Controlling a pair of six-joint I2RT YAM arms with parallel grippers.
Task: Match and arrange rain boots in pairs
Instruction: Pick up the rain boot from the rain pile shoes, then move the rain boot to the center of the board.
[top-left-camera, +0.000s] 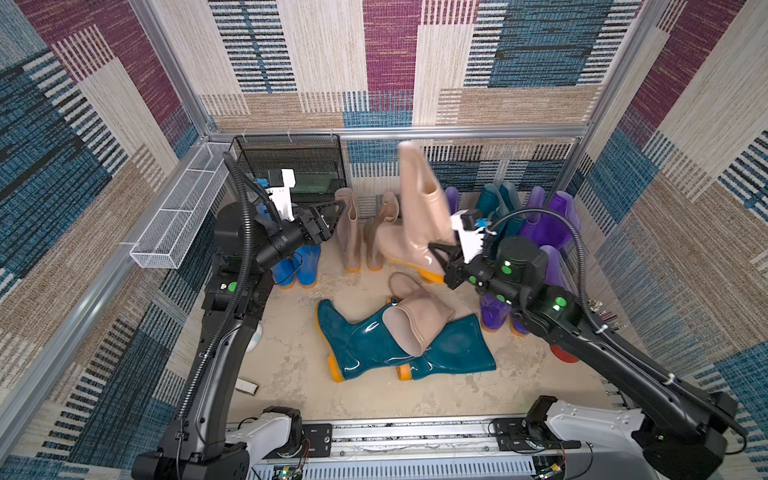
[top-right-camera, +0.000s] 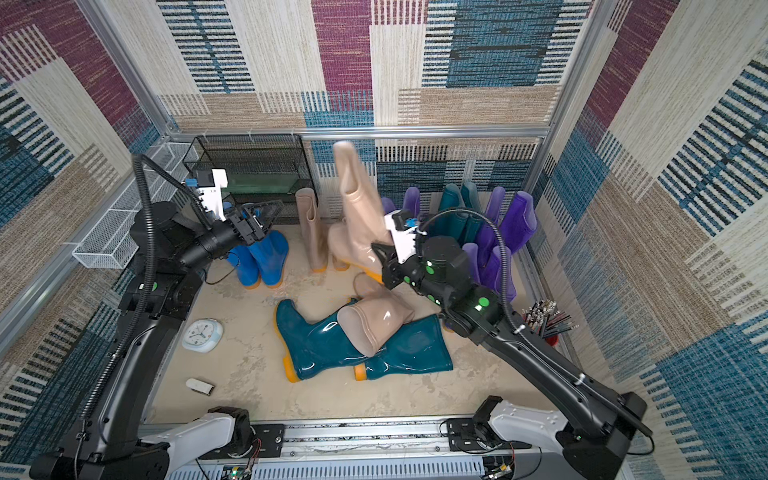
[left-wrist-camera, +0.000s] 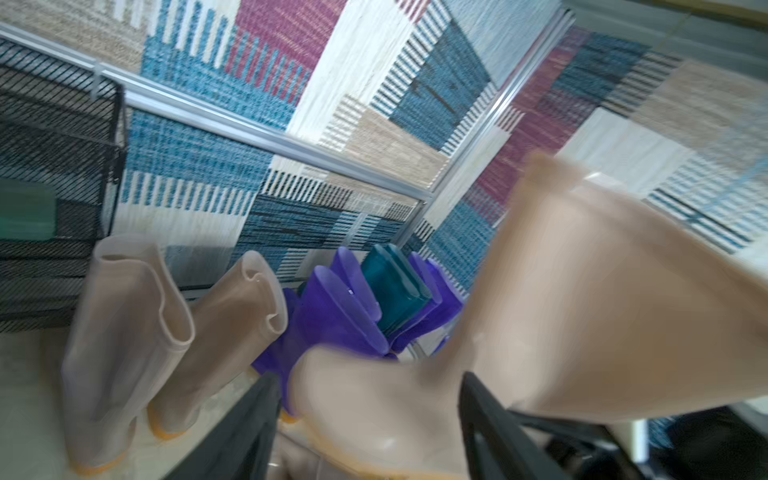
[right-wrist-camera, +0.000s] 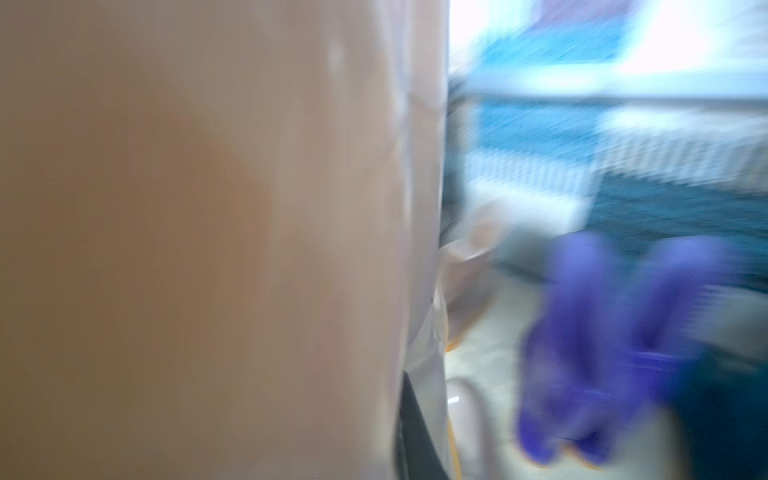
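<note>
Back left of me: black wire-mesh rack (top-left-camera: 291, 164), tiered, standing against the back wall; green slab (top-right-camera: 262, 181) on one shelf, can't tell what it is; white wire-mesh basket (top-left-camera: 178, 220), long, divided, mounted along the left wall, its far end just beside the rack; pale blue alarm clock (top-right-camera: 202, 335) face up on the mottled beige floor (top-left-camera: 291, 374), my left side; small white block (top-right-camera: 199, 385) with a dark end, nearer the front; red cup (top-right-camera: 551, 340) of pencils (top-right-camera: 559, 324) by the right wall; patchwork carpet walls (top-left-camera: 390, 50), blue, maroon, cream; aluminium rail (top-left-camera: 457, 132) across the back.
</note>
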